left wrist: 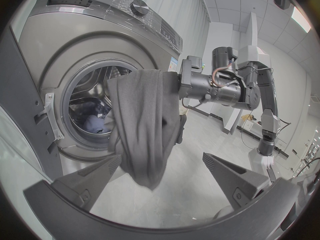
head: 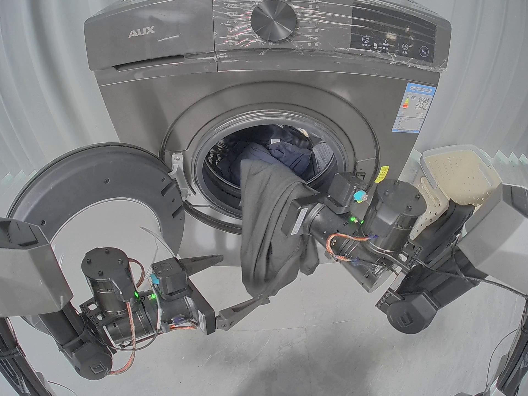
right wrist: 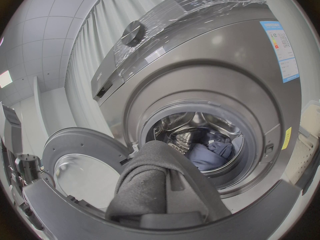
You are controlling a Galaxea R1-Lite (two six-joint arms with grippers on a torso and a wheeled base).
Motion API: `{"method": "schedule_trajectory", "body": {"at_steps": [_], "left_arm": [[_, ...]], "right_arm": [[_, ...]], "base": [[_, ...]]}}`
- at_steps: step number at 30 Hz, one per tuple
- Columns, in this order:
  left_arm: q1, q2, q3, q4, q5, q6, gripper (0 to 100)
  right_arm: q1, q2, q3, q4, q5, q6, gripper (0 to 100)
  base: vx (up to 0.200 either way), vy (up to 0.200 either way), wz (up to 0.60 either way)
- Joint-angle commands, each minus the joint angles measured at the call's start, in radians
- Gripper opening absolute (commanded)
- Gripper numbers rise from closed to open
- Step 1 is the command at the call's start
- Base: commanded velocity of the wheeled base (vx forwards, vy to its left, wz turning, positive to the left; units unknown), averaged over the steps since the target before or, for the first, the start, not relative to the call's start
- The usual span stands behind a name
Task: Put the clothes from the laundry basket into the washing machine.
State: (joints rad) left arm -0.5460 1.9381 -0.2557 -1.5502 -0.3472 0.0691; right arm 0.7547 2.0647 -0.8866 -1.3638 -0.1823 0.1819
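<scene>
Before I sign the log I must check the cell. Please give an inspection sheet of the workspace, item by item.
Surface: grey floor.
Job's things: washing machine with door open, dark blue clothes inside; grey garment hanging before its opening; laundry basket on the right.
Clutter: nothing seen.
Grippers: right gripper shut on the grey garment; left gripper open, low, near the garment's lower end.
Cables: orange coiled leads at both wrists.
Surroundings: grey curtain behind.

Both arms (head: 118, 314): dark grey cylindrical joints, orange braided cables (head: 133, 342), green lights (head: 136, 294), silver boxy shells (head: 27, 270); left tool (head: 245, 279) black, tapered.
</scene>
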Motion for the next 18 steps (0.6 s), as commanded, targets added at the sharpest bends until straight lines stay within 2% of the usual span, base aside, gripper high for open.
{"method": "schedule_trajectory", "body": {"at_steps": [1, 8, 18], "left_arm": [[-0.002, 0.016, -0.040, -0.001, 0.005, -0.006, 100], [-0.002, 0.030, -0.074, -0.002, 0.008, -0.008, 100], [-0.012, 0.050, -0.111, -0.002, 0.020, -0.019, 100]], "right_arm": [[0.034, 0.023, -0.002, -0.003, 0.001, -0.001, 0], [0.071, 0.037, -0.005, -0.003, 0.003, 0.001, 0], [0.080, 0.032, -0.008, -0.003, 0.003, 0.001, 0]], "base": [[0.000, 0.000, 0.00], [0.000, 0.000, 0.00], [0.000, 0.000, 0.00]]}}
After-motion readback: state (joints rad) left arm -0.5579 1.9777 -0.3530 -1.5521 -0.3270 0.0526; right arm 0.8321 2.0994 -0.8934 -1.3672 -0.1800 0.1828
